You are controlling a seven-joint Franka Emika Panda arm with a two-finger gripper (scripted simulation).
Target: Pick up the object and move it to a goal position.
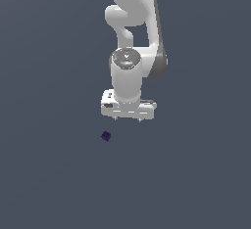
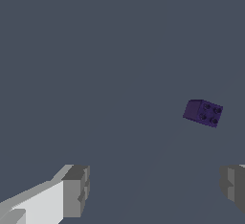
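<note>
1. The white, smooth-shelled robot arm (image 1: 132,42) hung down from the top of the exterior view, its wrist pointing at the flat, dark grey-blue desk (image 1: 54,184).
2. The white, box-shaped hand (image 1: 127,119) at its end was released: in the wrist view its two grey fingertip pads (image 2: 76,190) stood wide apart, with only bare surface between them.
3. The hand gripped nothing, and nothing touched either pad.
4. The tiny dark purple, roughly cube-shaped block (image 1: 106,136) lay by itself on the desk, clear of the hand.
5. In the exterior view the block sat below the hand and a little toward the exterior view's left of it, near but not under the fingertips.
6. In the wrist view the same block (image 2: 203,112) showed four small round studs on one face, and it sat turned at an angle to the line between the pads.
7. It lay beyond the pads there, outside the gap, and closer to the pad that showed only partly at the picture's edge.
8. How high the hand stood above the desk could not be told from either view.
</note>
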